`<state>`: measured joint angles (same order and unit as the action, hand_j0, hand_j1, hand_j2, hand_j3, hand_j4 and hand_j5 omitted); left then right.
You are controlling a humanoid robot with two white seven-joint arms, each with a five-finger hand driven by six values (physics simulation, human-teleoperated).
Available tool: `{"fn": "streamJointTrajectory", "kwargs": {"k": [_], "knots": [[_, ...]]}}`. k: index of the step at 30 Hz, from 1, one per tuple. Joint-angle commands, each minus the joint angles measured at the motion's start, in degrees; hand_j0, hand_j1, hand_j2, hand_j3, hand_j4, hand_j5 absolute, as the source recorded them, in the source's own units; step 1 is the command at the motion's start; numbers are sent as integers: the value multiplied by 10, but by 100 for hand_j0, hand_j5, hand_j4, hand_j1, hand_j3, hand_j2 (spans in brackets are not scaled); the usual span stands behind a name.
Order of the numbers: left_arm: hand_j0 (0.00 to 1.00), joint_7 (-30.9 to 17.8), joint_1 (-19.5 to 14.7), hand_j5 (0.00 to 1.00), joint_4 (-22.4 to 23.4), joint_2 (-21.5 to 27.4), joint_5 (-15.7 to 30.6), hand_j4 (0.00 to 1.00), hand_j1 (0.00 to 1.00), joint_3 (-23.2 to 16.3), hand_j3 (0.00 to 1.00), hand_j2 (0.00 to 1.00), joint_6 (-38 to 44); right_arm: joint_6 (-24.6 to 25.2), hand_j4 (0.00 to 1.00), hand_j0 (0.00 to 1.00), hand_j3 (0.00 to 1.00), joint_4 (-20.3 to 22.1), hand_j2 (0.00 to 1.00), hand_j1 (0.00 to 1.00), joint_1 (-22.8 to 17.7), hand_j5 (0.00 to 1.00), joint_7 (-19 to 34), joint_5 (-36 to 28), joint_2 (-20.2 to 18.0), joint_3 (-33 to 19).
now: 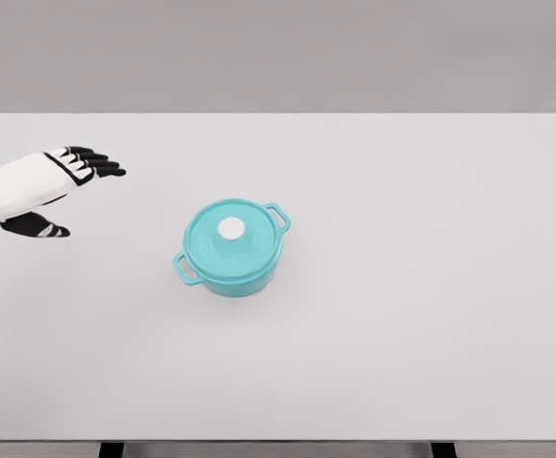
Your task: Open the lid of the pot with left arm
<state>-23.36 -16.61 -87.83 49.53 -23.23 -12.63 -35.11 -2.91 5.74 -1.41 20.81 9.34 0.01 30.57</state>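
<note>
Teal pot (232,250): stands upright near the middle of the table, roughly level with the near half of the top; two loop handles, one at its lower left, one at its upper right.
Lid (232,237): same teal, seated flat on the pot, not yet lifted; the task step is therefore still ahead.
White knob (231,228): small, round, at the centre of the lid; the only obvious place to grasp.
Risk, knob: it looks small against five fingers; a pinch that lands off-centre could slip off, or tip the lid on its rim.
Risk, pot: nothing holds the pot down; a sideways brush from the approaching fingers could push it across the smooth top, and a lid lifted at a slant might drag the pot with it.
Left hand (53,181): hovers well apart from the pot, to its left and a little farther back; black fingers (96,164) stretched out, thumb below, holding nothing.
Risk, reach: the hand must cross a wide gap and turn palm-down; a low path could strike the near handle.
Right hand: not visible.
Table (430,315): pale grey, plain, running back to a grey wall.
</note>
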Motion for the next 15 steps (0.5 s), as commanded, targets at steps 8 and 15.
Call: {"fn": "streamJointTrajectory", "kwargs": {"k": [8, 15], "knots": [[100, -29, -15, 100, -2, -28, -20, 100, 100, -3, 100, 100, 1, 0, 100, 100, 100, 0, 100, 100, -4, 100, 0, 0, 0, 0], [100, -105, -191, 100, -22, -57, -16, 100, 100, -162, 100, 100, 1, 0, 100, 100, 100, 0, 100, 100, -4, 100, 0, 0, 0, 0]]}}
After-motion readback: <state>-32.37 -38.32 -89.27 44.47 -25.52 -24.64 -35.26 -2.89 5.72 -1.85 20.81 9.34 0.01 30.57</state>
